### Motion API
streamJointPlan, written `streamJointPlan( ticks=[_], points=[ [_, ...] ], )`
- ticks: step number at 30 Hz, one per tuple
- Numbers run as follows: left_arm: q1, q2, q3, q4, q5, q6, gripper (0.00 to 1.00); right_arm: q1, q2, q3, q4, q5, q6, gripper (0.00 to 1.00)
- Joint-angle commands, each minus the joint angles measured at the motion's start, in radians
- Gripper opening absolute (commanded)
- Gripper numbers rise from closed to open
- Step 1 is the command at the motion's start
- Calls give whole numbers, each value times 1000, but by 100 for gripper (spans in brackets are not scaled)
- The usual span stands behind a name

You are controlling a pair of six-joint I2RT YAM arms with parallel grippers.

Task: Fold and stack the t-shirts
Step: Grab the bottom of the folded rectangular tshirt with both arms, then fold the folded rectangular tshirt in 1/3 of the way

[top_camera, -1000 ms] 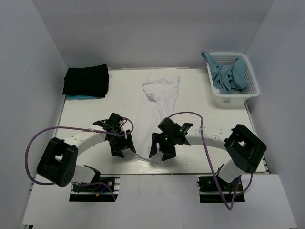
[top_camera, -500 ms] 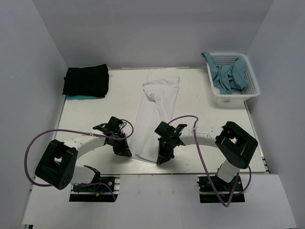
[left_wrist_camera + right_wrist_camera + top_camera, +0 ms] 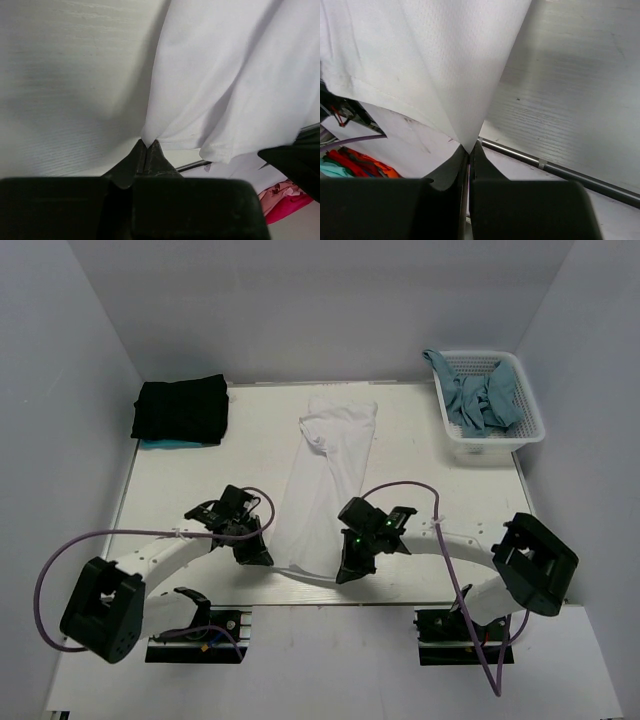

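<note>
A white t-shirt [image 3: 325, 475] lies folded into a long strip down the middle of the table, its hem at the near edge. My left gripper [image 3: 266, 562] is shut on the hem's left corner, and the wrist view shows the white cloth [image 3: 225, 85] pinched at the gripper's [image 3: 148, 143] tips. My right gripper [image 3: 343, 577] is shut on the hem's right corner, where the cloth [image 3: 430, 65] runs into the closed tips of the gripper [image 3: 470, 147]. The hem sags a little between the two. A folded black t-shirt [image 3: 181, 408] rests at the back left.
A white basket [image 3: 497, 438] holding blue-grey cloth [image 3: 480, 395] stands at the back right. A sliver of turquoise cloth [image 3: 160, 444] shows under the black shirt. White walls close in the table on three sides. The table's near edge rail [image 3: 560, 170] runs just under the grippers.
Both grippers closed on the near hem's two corners. The hem now hangs slightly raised between them.
</note>
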Motion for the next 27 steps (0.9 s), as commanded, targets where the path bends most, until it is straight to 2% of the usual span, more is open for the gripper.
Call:
streamJointPlan(
  ticks=[1,6,8,12,16,21,23,27],
  points=[
    [-2,-63,5,-43,12,12,0,14,17,7,-13,-6,-62,0],
    [-2,-50,34,-34,36,12,0,11,49,92,-96,40,-80,0],
    [-2,-22,84,-23,48,12,0,-1,46,125,-154,114,-56,0],
    [11,114,275,-45,-2,23,0,-43,49,184,-197,177,-43,0],
    [21,237,451,-100,-77,44,0,-138,89,286,-220,241,-91,0],
    [31,461,687,-164,-131,75,0,-269,199,510,-311,286,-226,0],
    [31,518,777,-164,-142,75,0,-299,263,553,-318,279,-278,0],
    [54,639,926,-155,-129,93,0,-392,392,748,-338,227,-413,0]
  ],
)
